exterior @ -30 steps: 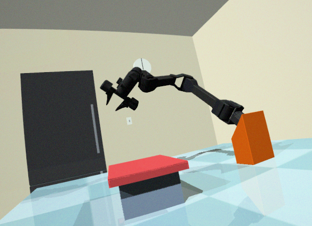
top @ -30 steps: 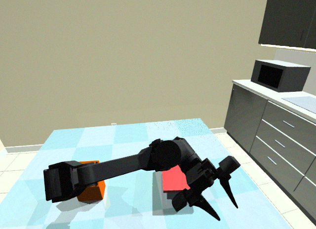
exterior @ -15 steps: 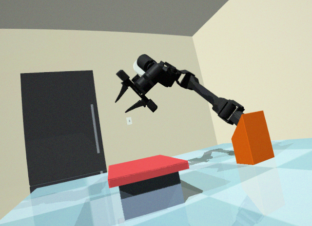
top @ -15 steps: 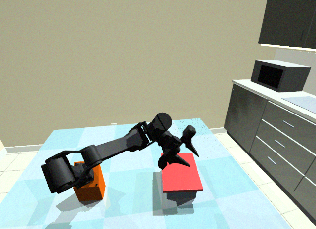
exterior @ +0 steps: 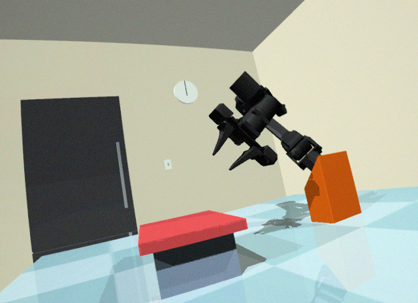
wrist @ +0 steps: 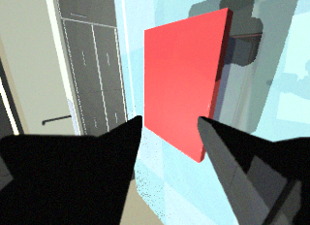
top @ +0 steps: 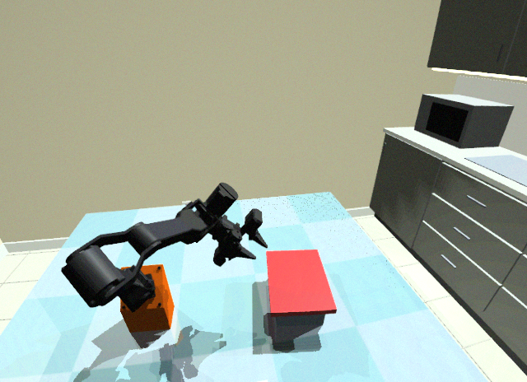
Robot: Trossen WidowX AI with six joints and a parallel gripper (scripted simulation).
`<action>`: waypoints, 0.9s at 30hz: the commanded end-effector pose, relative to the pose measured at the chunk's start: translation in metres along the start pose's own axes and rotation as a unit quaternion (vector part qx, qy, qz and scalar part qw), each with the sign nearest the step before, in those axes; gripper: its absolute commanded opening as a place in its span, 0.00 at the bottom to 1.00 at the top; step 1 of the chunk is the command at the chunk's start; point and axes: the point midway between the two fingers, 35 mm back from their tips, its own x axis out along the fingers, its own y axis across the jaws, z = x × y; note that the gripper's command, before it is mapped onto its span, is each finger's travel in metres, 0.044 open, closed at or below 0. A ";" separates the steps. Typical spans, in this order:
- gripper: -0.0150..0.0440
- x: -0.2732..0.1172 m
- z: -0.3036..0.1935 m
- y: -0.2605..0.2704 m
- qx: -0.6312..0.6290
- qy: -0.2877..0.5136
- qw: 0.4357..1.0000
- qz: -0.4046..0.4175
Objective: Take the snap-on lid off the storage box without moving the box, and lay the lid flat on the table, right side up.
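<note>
The red lid (top: pixel 299 281) (exterior: pixel 192 229) (wrist: pixel 181 80) lies flat on top of the grey storage box (top: pixel 297 328) (exterior: pixel 200 273) (wrist: pixel 239 81) and overhangs its sides. The box stands upright on the light blue checkered table (top: pixel 212 301) (exterior: pixel 388 239). My gripper (top: pixel 261 251) (exterior: pixel 221 162) (wrist: pixel 170 120) is open with nothing between its fingers. It is in the air, clear of the lid, tilted downward, on the arm-base side of the box. In the wrist view the lid shows beyond the fingertips, and its near corner appears between them.
The orange block (top: pixel 146 312) (exterior: pixel 332 188) under the arm's base stands on the table, to the left of the box in the top view. A dark cabinet row (top: pixel 446 225) with a microwave (top: pixel 464 120) stands beyond the table's right edge.
</note>
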 end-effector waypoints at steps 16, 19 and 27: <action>0.65 0.028 -0.011 -0.061 0.008 0.013 1.000 -0.010; 0.65 0.034 -0.008 -0.072 0.007 0.011 1.000 -0.008; 0.65 0.036 -0.009 -0.072 0.007 0.011 1.000 -0.008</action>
